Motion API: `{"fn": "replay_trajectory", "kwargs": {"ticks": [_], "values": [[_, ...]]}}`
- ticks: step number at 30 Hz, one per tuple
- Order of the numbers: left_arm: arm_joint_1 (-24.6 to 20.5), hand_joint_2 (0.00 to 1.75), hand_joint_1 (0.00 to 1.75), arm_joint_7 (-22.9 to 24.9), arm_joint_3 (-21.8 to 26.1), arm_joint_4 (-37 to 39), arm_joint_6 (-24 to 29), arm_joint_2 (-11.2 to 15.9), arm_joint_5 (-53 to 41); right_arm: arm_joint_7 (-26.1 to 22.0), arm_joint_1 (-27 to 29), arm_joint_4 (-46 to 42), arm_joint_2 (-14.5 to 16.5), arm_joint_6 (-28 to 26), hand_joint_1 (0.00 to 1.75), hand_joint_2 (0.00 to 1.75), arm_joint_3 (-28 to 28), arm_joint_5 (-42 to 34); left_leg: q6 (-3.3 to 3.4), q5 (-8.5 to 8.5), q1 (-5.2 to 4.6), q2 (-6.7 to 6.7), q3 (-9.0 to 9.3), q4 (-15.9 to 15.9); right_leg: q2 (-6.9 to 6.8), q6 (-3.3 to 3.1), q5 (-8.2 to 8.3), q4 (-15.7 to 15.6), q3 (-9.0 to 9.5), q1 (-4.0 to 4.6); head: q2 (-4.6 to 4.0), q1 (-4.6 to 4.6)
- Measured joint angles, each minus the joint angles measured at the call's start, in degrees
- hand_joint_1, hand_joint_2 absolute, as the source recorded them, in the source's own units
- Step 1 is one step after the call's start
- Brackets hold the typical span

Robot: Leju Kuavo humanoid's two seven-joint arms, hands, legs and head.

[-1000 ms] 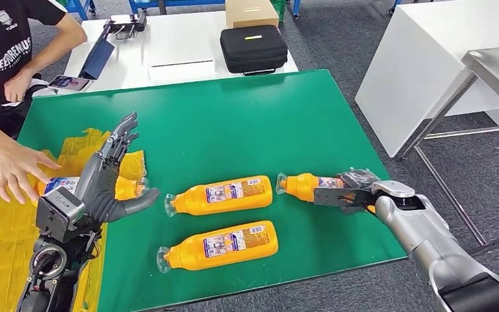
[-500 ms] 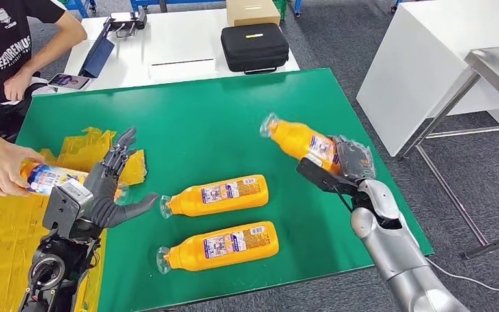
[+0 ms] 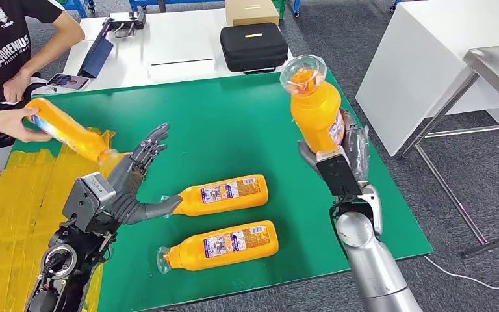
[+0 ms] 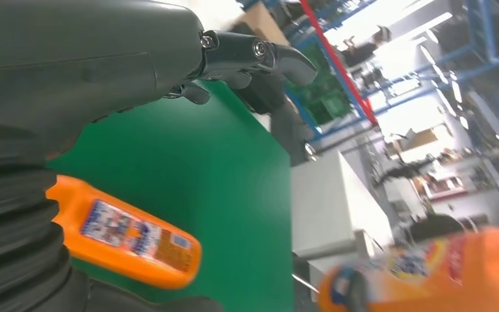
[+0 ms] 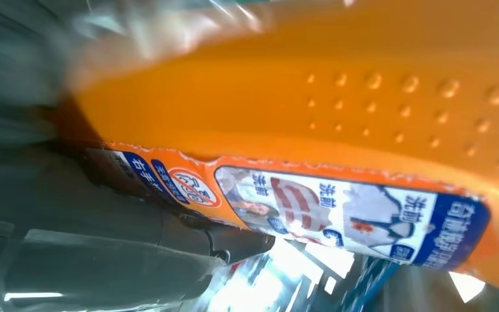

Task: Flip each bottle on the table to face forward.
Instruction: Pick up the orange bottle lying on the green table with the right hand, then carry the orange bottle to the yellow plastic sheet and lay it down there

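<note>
Orange detergent bottle [image 3: 316,107] held upright in the right hand [image 3: 338,166], clear cap end up and toward the camera, base down in the palm; long axis near vertical, clear of the green table [image 3: 221,123], above its right part. Close wrist view of the grasp: label face against the fingers [image 5: 169,240], dimpled orange side toward the wrist camera. Left hand [image 3: 127,192] wide, holding nothing, fingers spread well above the table. Nearest to it: upper lying bottle [image 3: 217,194], well below the thumb, not touching, long axis running rightward away from the hand, label up. Lower lying bottle [image 3: 221,245] parallel, slightly nearer the robot, between the two arms, closer to the left. Fourth bottle [image 3: 65,133] held by a person's hand [image 3: 13,122], just beside the left hand, over yellow sheeting [image 3: 6,214]. Judgement: next move turns on rotating and lowering the upright bottle; left hand better placed for the lying pair.
</note>
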Motion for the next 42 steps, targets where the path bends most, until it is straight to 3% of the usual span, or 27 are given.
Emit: {"fn": "replay_trajectory", "kwargs": {"ticks": [15,34,42], "values": [[-4.6,1.75,0.0,2.0,-4.0,0.2,-0.9,0.0,5.3,-4.3,-5.1,3.3,4.6,9.7,1.75,1.75,12.9,-8.0,-0.01,0.01,0.03,0.01,-0.07,0.0,-0.01,-0.02,-0.02,0.0,-0.08,0.01,-0.01,0.01],[-5.3,1.75,0.0,1.8,-4.2,0.7,-0.1,0.0,8.0,-4.9,-6.1,5.6,5.3,9.6,1.75,1.75,19.6,-4.0,-0.01,0.01,0.02,0.01,-0.1,0.0,0.0,-0.02,-0.02,0.0,-0.12,0.01,-0.01,0.01],[-5.3,1.75,0.0,1.5,-4.2,0.6,0.5,-0.8,10.1,-2.9,-6.6,7.1,6.2,9.2,1.75,1.75,22.9,-2.4,-0.01,0.01,0.03,0.02,-0.11,0.0,0.0,-0.02,-0.02,0.0,-0.12,0.01,-0.01,0.0]]}}
